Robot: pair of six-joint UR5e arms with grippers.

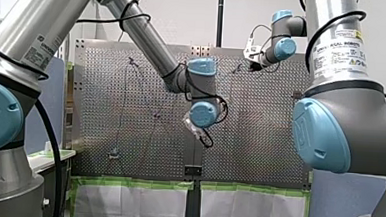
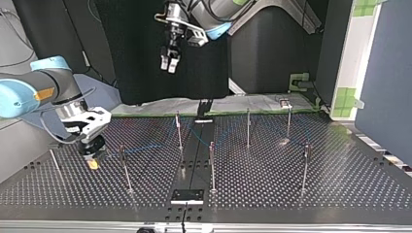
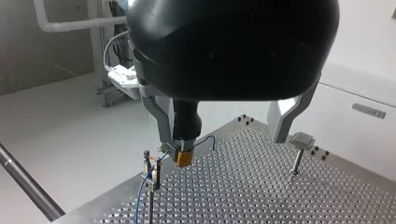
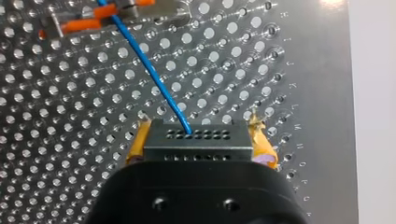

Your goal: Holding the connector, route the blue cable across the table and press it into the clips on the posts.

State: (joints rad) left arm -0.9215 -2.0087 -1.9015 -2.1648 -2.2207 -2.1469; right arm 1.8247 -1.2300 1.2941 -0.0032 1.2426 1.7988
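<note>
In your top view you see a black curtain (image 2: 131,58) and a blue-grey panel (image 2: 384,73) at the right. Your front view shows a white wall (image 1: 186,13) and green-taped white sheets (image 1: 131,205).

Bright, even light lays a pale sheen across the perforated table (image 1: 259,142) in the front view, the top view is dimmer, and glare whitens the table's edge in the right wrist view.

front: high, behind arms (image 1: 149,41) | top: low, across table (image 2: 340,184), facing them | wrists: close | shared: table, posts (image 2: 248,127)
</note>
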